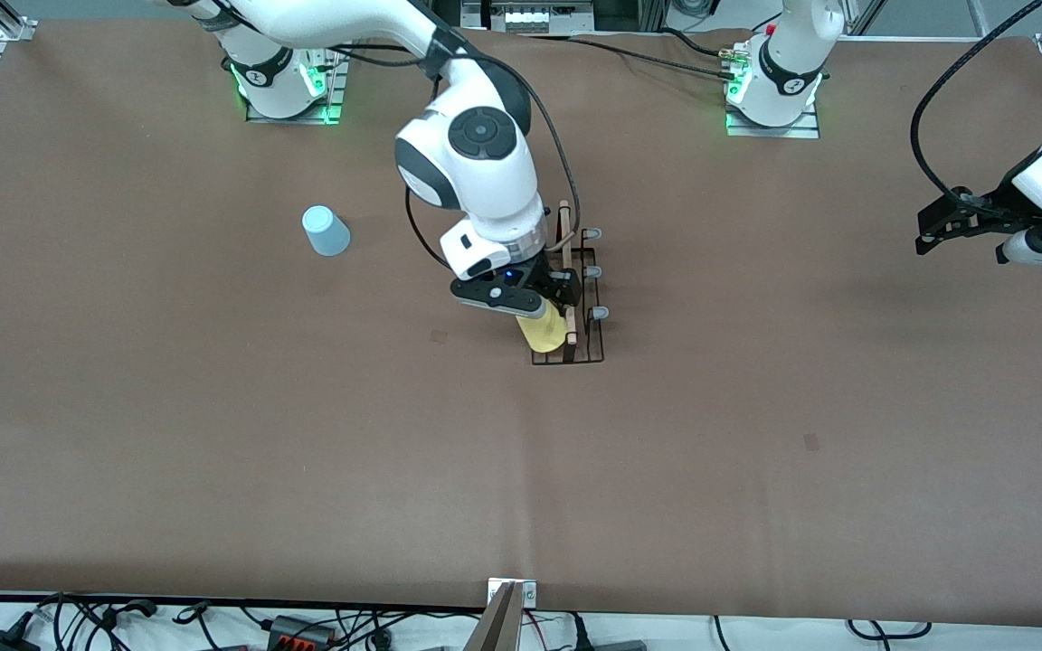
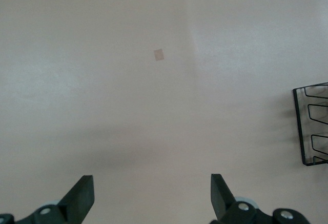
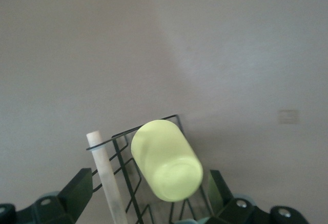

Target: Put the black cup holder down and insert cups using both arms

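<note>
Nearest the front camera you have the end of the black cup holder [image 1: 568, 307], a thin wire rack standing on the brown table [image 1: 213, 434] near its middle, wooden rod handle [image 1: 567, 280] running along its length and pegs with pale tips [image 1: 601, 313] showing on the side toward the left arm's end. Your right gripper [image 1: 546, 303] hangs directly over that near end with a yellow cup [image 1: 543, 331] beneath it; in the right wrist view the cup [image 3: 166, 160] lies tilted over the wire frame [image 3: 128, 172], bottom toward the camera, and the fingers [image 3: 77, 193] stand spread on either side without touching it. That looks like a cup already settled on a peg, though the peg itself is hidden inside the cup, so you cannot confirm the seating. A light blue cup [image 1: 326, 231] stands mouth down, well apart, toward the right arm's end, likely the next one to fetch. Your left gripper [image 1: 955, 226] waits over the left arm's end of the table, fingers spread and holding nothing, with only a corner of the rack [image 2: 311, 126] at the edge of its view. No green cup appears anywhere, and the right arm covers much of the rack.
</note>
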{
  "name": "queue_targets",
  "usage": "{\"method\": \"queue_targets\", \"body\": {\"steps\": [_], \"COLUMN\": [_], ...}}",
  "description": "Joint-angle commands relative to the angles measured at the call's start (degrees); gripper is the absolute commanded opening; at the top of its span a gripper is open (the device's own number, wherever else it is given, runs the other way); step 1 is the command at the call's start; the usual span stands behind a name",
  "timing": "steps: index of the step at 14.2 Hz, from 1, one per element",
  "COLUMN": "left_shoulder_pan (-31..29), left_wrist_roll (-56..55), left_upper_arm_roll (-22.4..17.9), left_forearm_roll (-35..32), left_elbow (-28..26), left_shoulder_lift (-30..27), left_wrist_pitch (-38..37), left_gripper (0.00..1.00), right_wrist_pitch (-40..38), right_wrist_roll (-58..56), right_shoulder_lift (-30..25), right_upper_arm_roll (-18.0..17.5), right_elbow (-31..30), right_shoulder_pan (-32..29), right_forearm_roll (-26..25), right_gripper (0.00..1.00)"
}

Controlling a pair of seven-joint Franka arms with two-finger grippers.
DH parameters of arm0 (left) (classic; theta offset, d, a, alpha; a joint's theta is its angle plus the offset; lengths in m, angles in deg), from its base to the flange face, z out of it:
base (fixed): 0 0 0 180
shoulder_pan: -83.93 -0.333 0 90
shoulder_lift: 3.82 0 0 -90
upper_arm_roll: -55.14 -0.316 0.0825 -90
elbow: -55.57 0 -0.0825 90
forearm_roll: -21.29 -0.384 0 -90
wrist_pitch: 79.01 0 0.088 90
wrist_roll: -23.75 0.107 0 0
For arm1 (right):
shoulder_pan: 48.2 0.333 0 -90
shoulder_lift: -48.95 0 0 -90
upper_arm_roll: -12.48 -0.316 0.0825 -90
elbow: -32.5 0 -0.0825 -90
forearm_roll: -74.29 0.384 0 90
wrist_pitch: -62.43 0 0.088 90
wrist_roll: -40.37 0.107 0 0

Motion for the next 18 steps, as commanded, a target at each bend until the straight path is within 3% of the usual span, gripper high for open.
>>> {"method": "queue_targets", "body": {"steps": [1, 5, 11, 13, 16, 18], "left_shoulder_pan": [0.29, 0.29, 0.29, 0.29, 0.29, 0.29], "left_wrist_roll": [1.20, 1.20, 1.29, 1.29, 1.29, 1.29], "left_upper_arm_roll": [-0.29, -0.29, -0.29, -0.29, -0.29, -0.29], "left_forearm_roll": [-0.80, -0.80, -0.80, -0.80, -0.80, -0.80], "left_elbow": [1.65, 1.65, 1.65, 1.65, 1.65, 1.65], "left_shoulder_lift": [0.68, 0.68, 0.68, 0.68, 0.68, 0.68], "left_wrist_pitch": [-1.28, -1.28, -1.28, -1.28, -1.28, -1.28], "left_gripper": [1.00, 1.00, 1.00, 1.00, 1.00, 1.00], "right_wrist_pitch": [-8.62, -16.28, -32.53, -34.13, -35.01, -36.06], "right_wrist_roll": [-2.22, -15.44, -45.69, -55.53, -69.60, -70.87], "right_shoulder_lift": [-8.84, -20.63, -27.33, -28.91, -31.54, -32.08], "right_upper_arm_roll": [-0.37, -0.46, -0.02, 4.78, 15.33, 16.33], "right_elbow": [-3.12, -10.86, -10.87, -10.79, -10.44, -8.52], "right_shoulder_pan": [-5.74, -19.26, -35.54, -36.96, -36.96, -36.96], "right_forearm_roll": [0.39, 0.65, 0.65, 1.96, 14.32, 14.98], "right_gripper": [1.00, 1.00, 1.00, 1.00, 1.00, 1.00]}}
